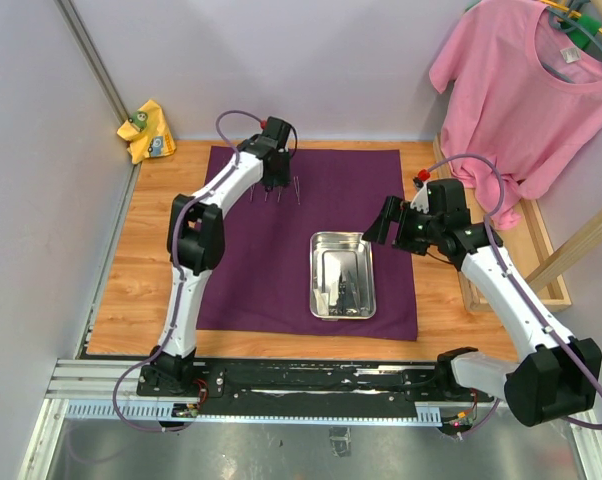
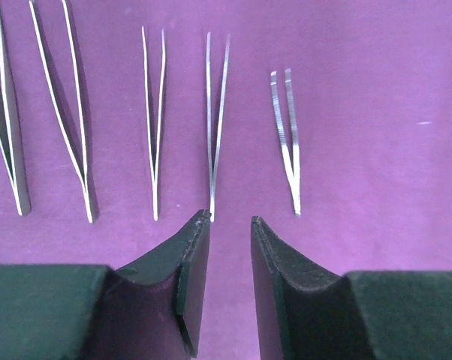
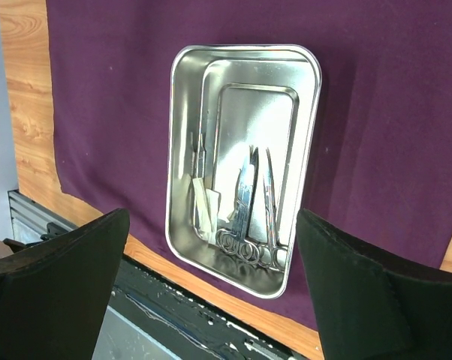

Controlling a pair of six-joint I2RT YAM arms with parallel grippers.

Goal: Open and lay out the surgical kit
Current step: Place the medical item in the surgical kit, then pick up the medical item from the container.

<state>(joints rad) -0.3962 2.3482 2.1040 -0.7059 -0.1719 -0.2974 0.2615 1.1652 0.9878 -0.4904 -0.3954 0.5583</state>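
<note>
From above, the purple cloth (image 1: 281,250) lies flat on the tabletop (image 1: 141,290). The steel tray (image 1: 314,275) sits toward its near right corner, long axis running near to far.

Left wrist: five forceps (image 2: 215,127) lie in a row, joined ends toward the left gripper (image 2: 230,221), whose jaws are slightly apart and empty.

Right wrist: scissors (image 3: 245,210) and gauze (image 3: 205,206) lie in the tray, ring handles toward its near end. The right gripper (image 3: 212,217) gapes wide.

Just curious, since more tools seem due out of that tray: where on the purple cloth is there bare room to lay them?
The purple cloth is bare between the forceps row and the steel tray, down its left side, and in its far right corner. It is crowded at the far left, by the left gripper.
</note>
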